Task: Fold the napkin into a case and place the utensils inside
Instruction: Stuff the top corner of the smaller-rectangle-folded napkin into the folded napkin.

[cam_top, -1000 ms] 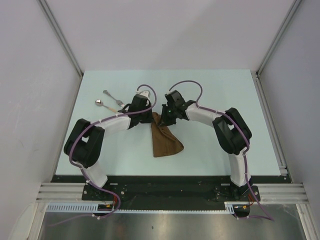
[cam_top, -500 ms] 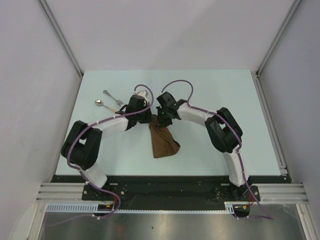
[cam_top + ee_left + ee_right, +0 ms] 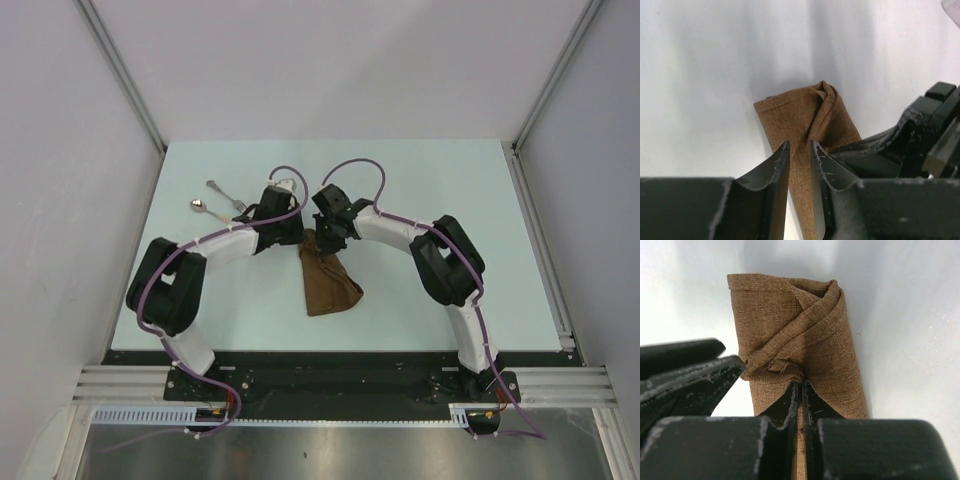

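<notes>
The brown napkin (image 3: 328, 285) lies mid-table, gathered into a narrow strip with twisted folds at its far end (image 3: 790, 315). My right gripper (image 3: 801, 384) is shut on a fold of it at the far end, under the wrist (image 3: 327, 240). My left gripper (image 3: 800, 144) stands close beside it on the left (image 3: 292, 236), its jaws a narrow gap apart over the cloth (image 3: 790, 115) and pinching nothing. The fork (image 3: 222, 192) and the spoon (image 3: 208, 209) lie at the far left, apart from the napkin.
The pale table (image 3: 450, 200) is walled by white panels on three sides. The two wrists nearly touch over the napkin's far end; the right gripper's fingers (image 3: 880, 145) show in the left wrist view. The arm bases stand at the near edge.
The right gripper has dipped a little with its fold, leaving the napkin's shape much the same. The left jaws have parted and let go of the cloth.
</notes>
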Robot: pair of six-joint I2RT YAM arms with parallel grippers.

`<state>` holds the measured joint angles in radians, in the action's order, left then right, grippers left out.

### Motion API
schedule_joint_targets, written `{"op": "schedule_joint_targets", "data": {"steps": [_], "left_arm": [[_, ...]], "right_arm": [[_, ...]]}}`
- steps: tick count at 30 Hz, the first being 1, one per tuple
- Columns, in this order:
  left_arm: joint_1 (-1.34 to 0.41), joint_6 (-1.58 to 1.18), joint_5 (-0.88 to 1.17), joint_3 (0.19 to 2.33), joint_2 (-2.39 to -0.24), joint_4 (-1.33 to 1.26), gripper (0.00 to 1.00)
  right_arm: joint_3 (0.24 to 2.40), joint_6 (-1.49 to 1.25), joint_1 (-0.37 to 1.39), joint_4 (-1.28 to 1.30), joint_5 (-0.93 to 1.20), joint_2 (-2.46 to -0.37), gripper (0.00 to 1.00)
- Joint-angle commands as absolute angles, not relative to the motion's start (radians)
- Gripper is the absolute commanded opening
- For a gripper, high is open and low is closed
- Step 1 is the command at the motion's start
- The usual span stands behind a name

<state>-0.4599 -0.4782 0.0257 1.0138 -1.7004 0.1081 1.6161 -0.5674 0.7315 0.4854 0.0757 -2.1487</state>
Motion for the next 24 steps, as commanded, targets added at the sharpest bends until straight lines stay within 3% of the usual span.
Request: {"op": "schedule_joint_targets", "data": {"steps": [1,6,19,23,24], "left_arm": [[-0.453,-0.457,0.005,1.078,-1.732,0.150,0.29],[-0.453,-0.449,0.005,1.101,-1.782,0.183,0.37],[-0.454,-0.443,-0.008,1.109,-1.816,0.175,0.38],[-0.454,-0.443,-0.008,1.126,-1.830,0.183,0.31],[-0.454,-0.440,-0.008,1.127,-1.830,0.181,0.26]], "right_arm": [[1.575,-0.571,0.710,0.465,0.092,-2.073,0.00],[1.555,-0.574,0.686,0.453,0.110,-2.045,0.00],[1.509,-0.601,0.666,0.380,0.179,-2.023,0.00],[1.528,-0.606,0.670,0.393,0.179,-2.043,0.00],[1.529,-0.604,0.669,0.393,0.178,-2.045,0.00]]}}
